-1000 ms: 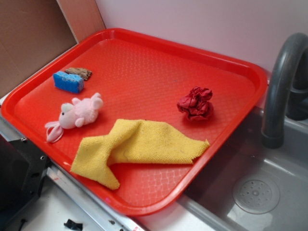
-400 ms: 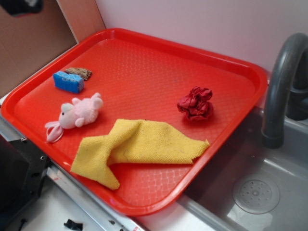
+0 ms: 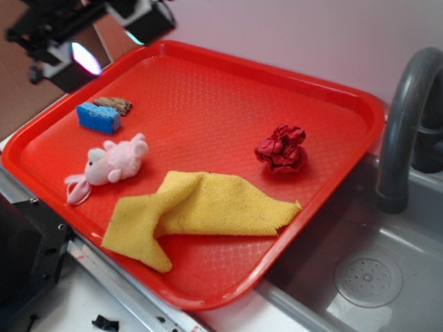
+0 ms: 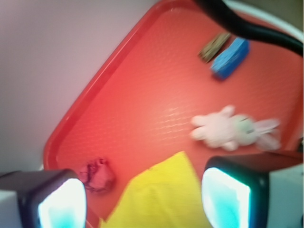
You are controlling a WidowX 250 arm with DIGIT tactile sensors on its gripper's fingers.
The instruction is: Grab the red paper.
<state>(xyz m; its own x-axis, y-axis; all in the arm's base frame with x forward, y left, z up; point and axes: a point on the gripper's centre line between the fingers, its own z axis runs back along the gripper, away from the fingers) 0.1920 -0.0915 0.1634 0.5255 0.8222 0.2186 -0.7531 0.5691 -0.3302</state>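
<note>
claw (image 4: 142,199) high above tray (image 3: 208,76), fingers apart, holding nothing. red paper (image 3: 281,148) far away, beyond yellow cloth (image 3: 201,207). best to center above first, then lower straight.

The hand (image 4: 142,199) hangs high at the upper left, fingers (image 4: 61,202) spread, holding nothing.

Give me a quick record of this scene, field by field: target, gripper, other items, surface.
target: small crumpled dark red paper ball, lying free on the tray's right side
gripper: black gripper, open, empty, far from the paper
other items: yellow cloth; pink plush bunny; blue block; small brown piece
surface: big red plastic tray beside a grey sink
</note>
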